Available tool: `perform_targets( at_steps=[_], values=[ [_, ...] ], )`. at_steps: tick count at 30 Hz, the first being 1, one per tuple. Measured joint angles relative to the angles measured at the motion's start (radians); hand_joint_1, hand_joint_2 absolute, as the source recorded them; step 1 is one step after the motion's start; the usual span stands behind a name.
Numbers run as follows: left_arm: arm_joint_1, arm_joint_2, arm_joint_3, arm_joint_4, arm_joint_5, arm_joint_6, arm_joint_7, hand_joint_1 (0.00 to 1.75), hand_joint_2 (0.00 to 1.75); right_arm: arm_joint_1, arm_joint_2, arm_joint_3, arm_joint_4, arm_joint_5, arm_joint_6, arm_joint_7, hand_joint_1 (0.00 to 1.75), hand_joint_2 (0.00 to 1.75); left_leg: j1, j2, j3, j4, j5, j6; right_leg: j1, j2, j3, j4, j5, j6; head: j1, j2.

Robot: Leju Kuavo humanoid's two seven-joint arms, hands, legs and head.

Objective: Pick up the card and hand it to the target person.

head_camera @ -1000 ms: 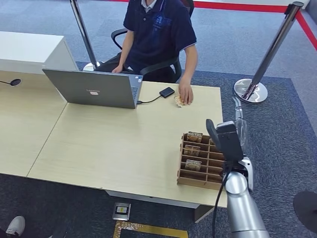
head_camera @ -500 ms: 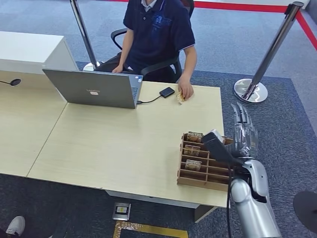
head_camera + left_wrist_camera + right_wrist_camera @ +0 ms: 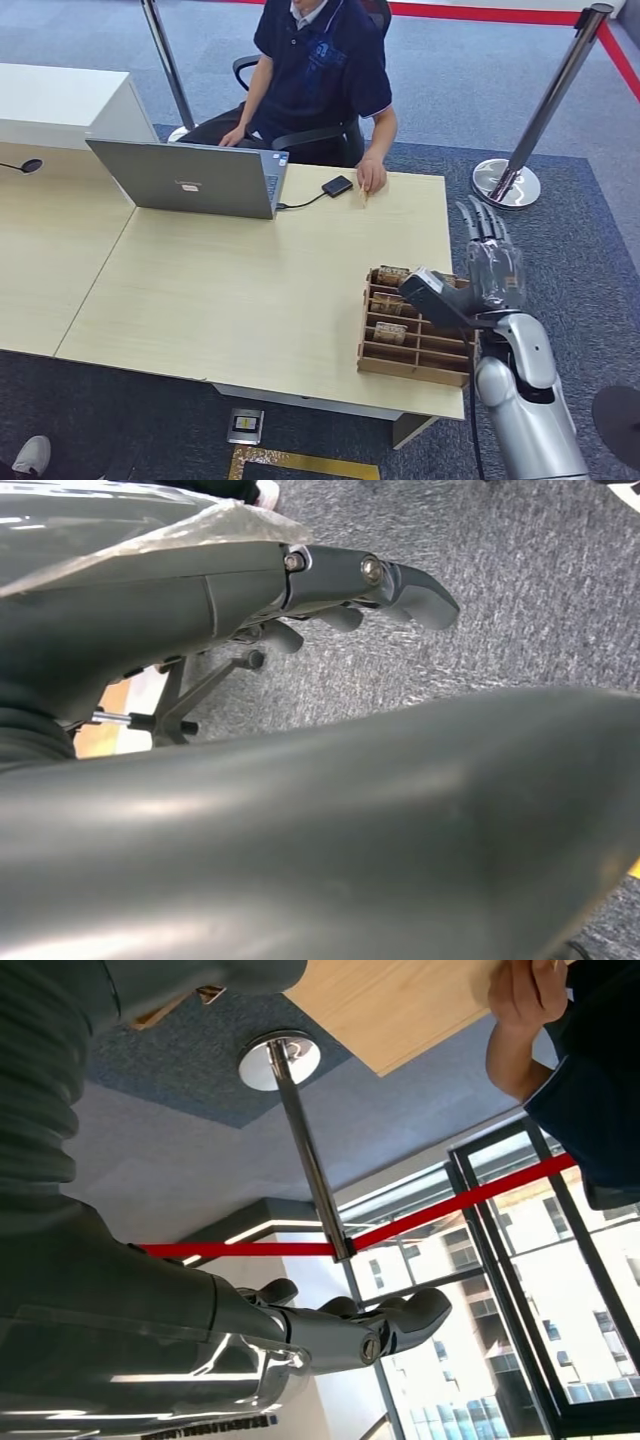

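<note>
The card (image 3: 364, 193) already sits pinched on edge under the seated person's hand (image 3: 373, 178) at the far side of the table (image 3: 226, 290), well apart from the robot, so the handover looks done. The right hand (image 3: 490, 262) hangs empty beside the wooden tray (image 3: 411, 345) with fingers straight and spread (wrist camera mount jutting over the tray's far right part), so a careless lowering could knock the tray or the cards in its slots. The left hand (image 3: 355, 585) hangs over the carpet, fingers loosely extended, holding nothing.

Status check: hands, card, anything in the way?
Right hand open, raised beside wooden tray. Left hand empty. Card in person's hand. Path clear.
</note>
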Motion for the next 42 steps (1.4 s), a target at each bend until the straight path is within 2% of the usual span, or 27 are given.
perform_targets(
  at_steps=[2,3,6,10,11,16,21,26,33,42],
  values=[
    [0.000,0.000,0.000,0.000,0.000,0.000,0.000,0.00,0.00,-0.005,0.003,0.000,0.008,-0.018,-0.008,-0.012,0.03,1.75,0.000,0.000,0.000,0.000,0.000,0.000,0.000,0.000,0.000,0.000,0.000,0.000,0.000,0.000],
    [0.000,0.000,0.000,0.000,0.000,0.000,0.000,0.00,0.00,-0.007,0.005,0.000,0.014,-0.025,-0.013,-0.017,0.10,1.75,0.000,0.000,0.000,0.000,0.000,0.000,0.000,0.000,0.000,0.000,0.000,0.000,0.000,0.000],
    [0.000,0.000,0.000,0.000,0.000,0.000,0.000,0.00,0.00,-0.011,0.013,0.000,0.029,-0.036,-0.025,-0.024,0.42,1.75,0.000,0.000,0.000,0.000,0.000,0.000,0.000,0.000,0.000,0.000,0.000,0.000,0.000,0.000],
    [0.000,0.000,0.000,0.000,-0.003,0.000,-0.002,0.00,0.00,-0.015,0.026,0.000,0.062,-0.050,-0.040,-0.025,1.15,1.75,0.000,0.000,0.000,0.000,0.000,0.000,0.000,0.000,0.000,0.000,0.000,0.000,0.000,0.000],
    [0.000,0.000,0.000,0.000,-0.005,0.000,-0.003,0.00,0.00,-0.015,0.028,0.000,0.071,-0.051,-0.045,-0.024,1.17,1.75,0.000,0.000,0.000,0.000,0.000,0.000,0.000,0.000,0.000,0.000,0.000,0.000,0.000,0.000],
    [0.000,0.001,0.000,0.000,-0.008,0.000,-0.005,0.00,0.00,-0.017,0.040,-0.002,0.117,-0.053,-0.067,-0.022,1.07,1.75,0.000,0.000,0.000,0.000,0.000,0.000,0.000,0.000,0.000,0.000,0.000,0.000,0.000,0.000],
    [0.000,0.001,0.000,0.000,-0.011,0.000,-0.005,0.00,0.00,-0.015,0.044,-0.003,0.133,-0.053,-0.071,-0.019,0.82,1.75,0.000,0.000,0.000,0.000,0.000,0.000,0.000,0.000,0.000,0.000,0.000,0.000,0.000,0.000],
    [0.000,0.001,0.000,0.000,-0.015,-0.003,-0.009,0.00,0.00,-0.003,0.044,-0.005,0.133,-0.050,-0.070,-0.017,0.71,1.75,0.000,0.000,0.000,0.000,0.000,0.000,0.000,0.000,0.000,0.000,0.000,0.000,0.000,0.000],
    [0.000,0.002,0.000,0.000,-0.020,-0.006,-0.012,0.00,0.00,0.024,0.042,-0.016,0.117,-0.043,-0.068,-0.003,0.72,1.75,0.000,0.000,0.000,0.000,0.000,0.000,0.000,0.000,0.000,0.000,0.000,0.000,0.000,0.000],
    [0.000,0.004,0.000,0.000,-0.025,-0.007,-0.012,0.00,0.00,0.045,0.040,-0.034,0.107,-0.031,-0.059,0.005,0.82,1.75,0.000,0.000,0.000,0.000,0.000,0.000,0.000,0.000,0.000,0.000,0.000,0.000,0.000,0.000]
  ],
)
